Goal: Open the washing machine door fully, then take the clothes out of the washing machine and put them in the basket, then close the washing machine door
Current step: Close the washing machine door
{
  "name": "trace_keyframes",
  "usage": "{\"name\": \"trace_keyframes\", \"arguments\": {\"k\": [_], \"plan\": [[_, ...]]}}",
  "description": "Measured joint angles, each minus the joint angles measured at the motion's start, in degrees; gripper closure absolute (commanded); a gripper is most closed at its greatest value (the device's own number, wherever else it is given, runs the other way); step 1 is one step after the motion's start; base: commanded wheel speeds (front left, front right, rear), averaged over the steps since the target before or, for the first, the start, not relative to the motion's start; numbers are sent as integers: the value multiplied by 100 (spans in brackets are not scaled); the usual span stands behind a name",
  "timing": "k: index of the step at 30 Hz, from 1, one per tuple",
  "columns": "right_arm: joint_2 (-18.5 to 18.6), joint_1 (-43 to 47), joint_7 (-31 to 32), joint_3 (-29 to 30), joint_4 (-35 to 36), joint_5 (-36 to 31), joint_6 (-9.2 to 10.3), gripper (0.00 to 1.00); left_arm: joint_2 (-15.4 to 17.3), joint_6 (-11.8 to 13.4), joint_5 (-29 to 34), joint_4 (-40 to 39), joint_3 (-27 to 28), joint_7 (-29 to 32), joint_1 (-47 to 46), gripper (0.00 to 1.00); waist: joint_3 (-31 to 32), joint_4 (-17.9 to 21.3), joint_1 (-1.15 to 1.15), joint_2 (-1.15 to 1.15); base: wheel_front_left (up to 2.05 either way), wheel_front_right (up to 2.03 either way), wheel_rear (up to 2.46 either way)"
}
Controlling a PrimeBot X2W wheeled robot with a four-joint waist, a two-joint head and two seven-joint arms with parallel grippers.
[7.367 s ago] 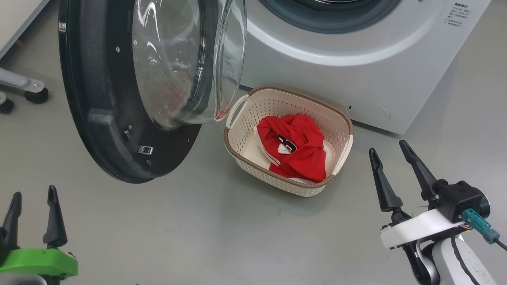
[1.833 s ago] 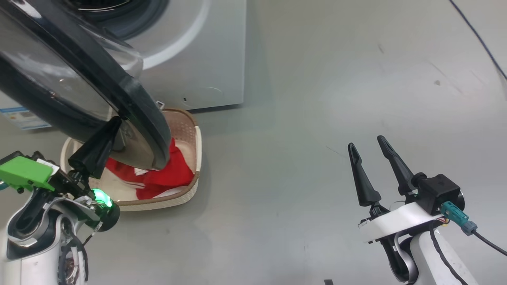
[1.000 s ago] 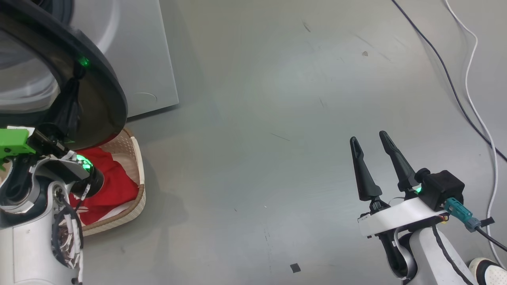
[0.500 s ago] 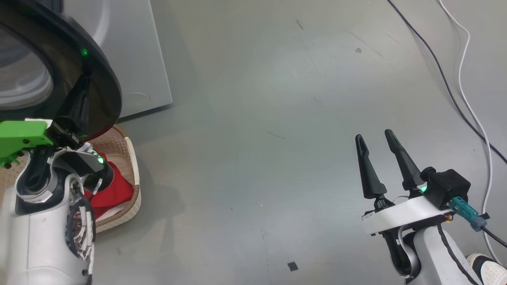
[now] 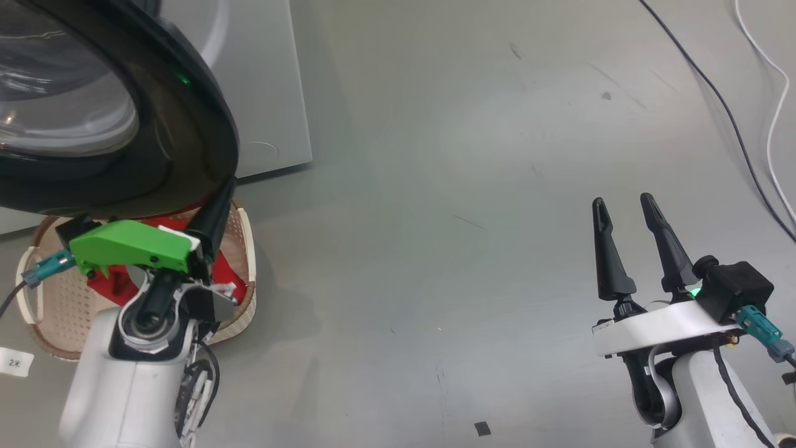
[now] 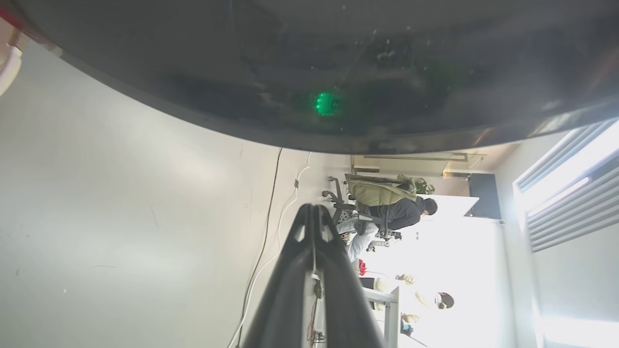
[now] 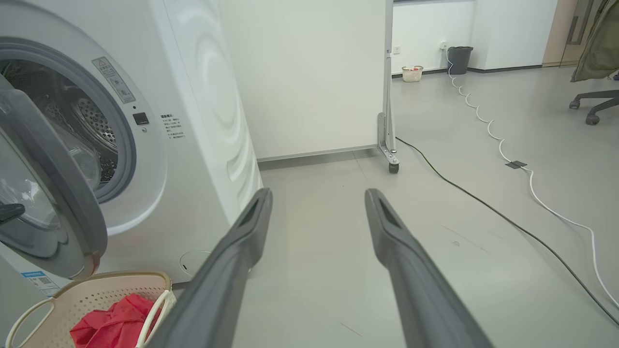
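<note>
The washing machine door [image 5: 186,124], a glossy black ring round a glass bowl, stands partly swung in front of the white washing machine [image 5: 267,81]. My left gripper [image 5: 224,196], on the green-bodied wrist, is shut and empty, its tips up against the door's lower right rim. In the left wrist view the shut left gripper [image 6: 314,209] sits just below the dark door [image 6: 338,72]. Under the door is the cream basket [image 5: 245,249] holding the red clothes [image 5: 227,270]. My right gripper [image 5: 622,200] hangs open over bare floor. In the right wrist view, my right gripper [image 7: 317,193], the door [image 7: 53,193], the basket [image 7: 96,282] and the clothes [image 7: 116,324] show.
A dark cable [image 5: 715,87] and a white cable [image 5: 774,93] run across the grey floor at the right. A wheeled stand post [image 7: 387,96] and an office chair [image 7: 595,101] are farther off. A seated person [image 6: 396,212] is in the background.
The head camera has shifted, so more of the basket shows. My left gripper's tips have moved from the door's outer face to its lower right rim. The right gripper stays open.
</note>
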State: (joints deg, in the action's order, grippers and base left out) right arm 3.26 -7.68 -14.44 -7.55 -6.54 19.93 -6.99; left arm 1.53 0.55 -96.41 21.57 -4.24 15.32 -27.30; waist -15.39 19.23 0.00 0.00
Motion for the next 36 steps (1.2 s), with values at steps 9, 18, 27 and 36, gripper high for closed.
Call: {"name": "trace_keyframes", "arguments": {"k": [9, 18, 27, 36], "plan": [[186, 9, 0, 140, 190, -100, 0, 0, 487, -603, 1678, 16, -836, -376, 442, 100, 141, -500, 0, 0, 0, 0, 0], [332, 116, -1, 207, 331, -193, 0, 0, 810, -699, 3099, -189, -1089, -1569, 623, 100, 337, -1075, 0, 0, 0, 0, 0], [396, 220, -1, 182, 417, -194, 0, 0, 1033, -701, 4219, -385, -1184, -2777, 870, 100, 482, -1475, 0, 0, 0, 0, 0], [437, 260, -1, 148, 486, -194, 0, 0, 1193, -528, 5332, -514, -1259, -3065, 1120, 100, 558, -1774, 0, 0, 0, 0, 0]]}}
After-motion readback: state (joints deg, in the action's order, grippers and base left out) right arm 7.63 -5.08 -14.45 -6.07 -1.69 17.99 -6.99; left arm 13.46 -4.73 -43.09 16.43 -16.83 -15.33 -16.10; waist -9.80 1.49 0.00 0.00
